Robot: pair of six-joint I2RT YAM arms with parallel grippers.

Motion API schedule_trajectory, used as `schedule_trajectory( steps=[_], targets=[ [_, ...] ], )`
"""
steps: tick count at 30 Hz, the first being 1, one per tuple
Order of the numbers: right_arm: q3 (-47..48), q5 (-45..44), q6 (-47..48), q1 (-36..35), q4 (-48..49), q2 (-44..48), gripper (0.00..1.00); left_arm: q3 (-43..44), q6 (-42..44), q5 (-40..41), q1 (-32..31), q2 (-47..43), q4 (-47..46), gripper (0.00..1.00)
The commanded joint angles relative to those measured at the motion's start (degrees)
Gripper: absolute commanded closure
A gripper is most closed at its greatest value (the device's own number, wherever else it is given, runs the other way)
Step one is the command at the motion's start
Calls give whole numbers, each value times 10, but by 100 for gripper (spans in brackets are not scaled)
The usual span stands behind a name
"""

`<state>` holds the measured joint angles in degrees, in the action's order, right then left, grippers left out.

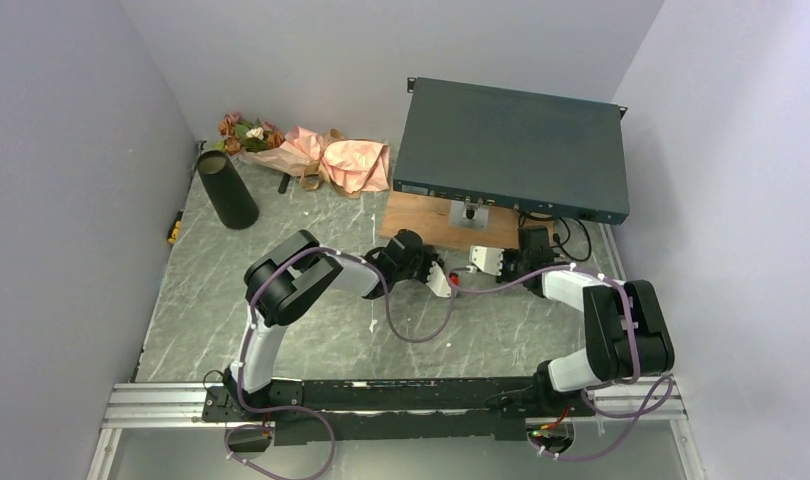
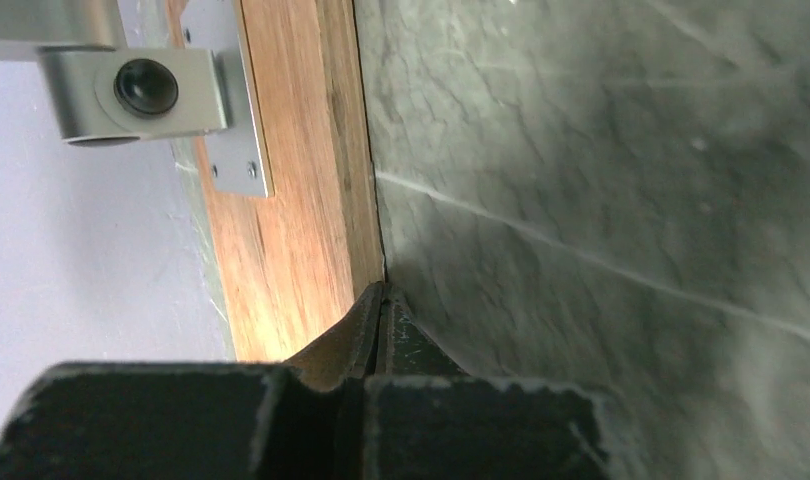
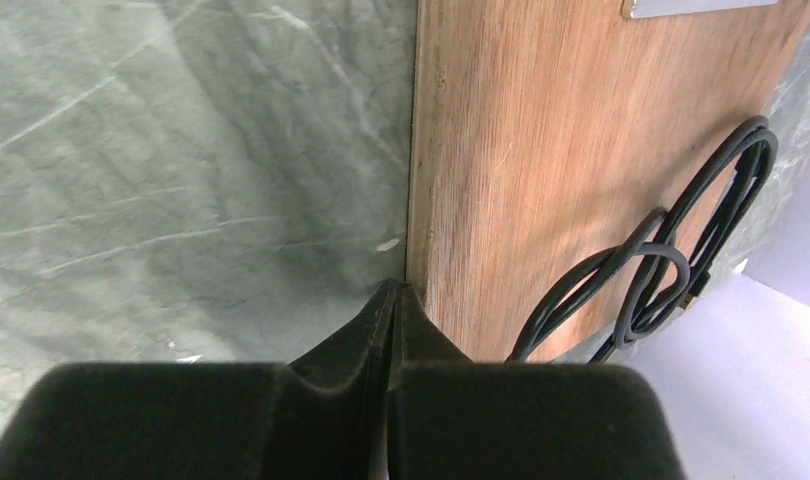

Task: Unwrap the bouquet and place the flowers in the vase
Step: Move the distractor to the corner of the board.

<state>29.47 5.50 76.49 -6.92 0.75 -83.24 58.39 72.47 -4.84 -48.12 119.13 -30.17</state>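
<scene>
Task not yet begun. Bouquet (image 1: 301,152) wrapped in salmon paper, flat on the desk (image 1: 281,330) at upper left of frame; black vase (image 1: 227,188) upright just beside it, without flowers. Unwrapping and placing both left to do. Left claw (image 2: 383,300) and right claw (image 3: 393,295) pressed shut, holding nothing, low at centre frame by the wooden board (image 1: 421,215), well apart from the bouquet.
</scene>
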Motion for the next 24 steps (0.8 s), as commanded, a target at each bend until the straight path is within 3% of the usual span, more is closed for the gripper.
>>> schedule_trajectory(
  steps=[1, 14, 24],
  targets=[
    [41, -7, -2, 20, 56, -90, 100, 46, 0, 1, 40, 73, 47, 100],
    [107, -32, 17, 47, 87, -169, 100, 102, 7, 0, 61, 112, 53, 100],
    [189, -41, 14, 67, 92, -232, 100, 198, -11, 26, 75, 174, 70, 100]
  ],
)
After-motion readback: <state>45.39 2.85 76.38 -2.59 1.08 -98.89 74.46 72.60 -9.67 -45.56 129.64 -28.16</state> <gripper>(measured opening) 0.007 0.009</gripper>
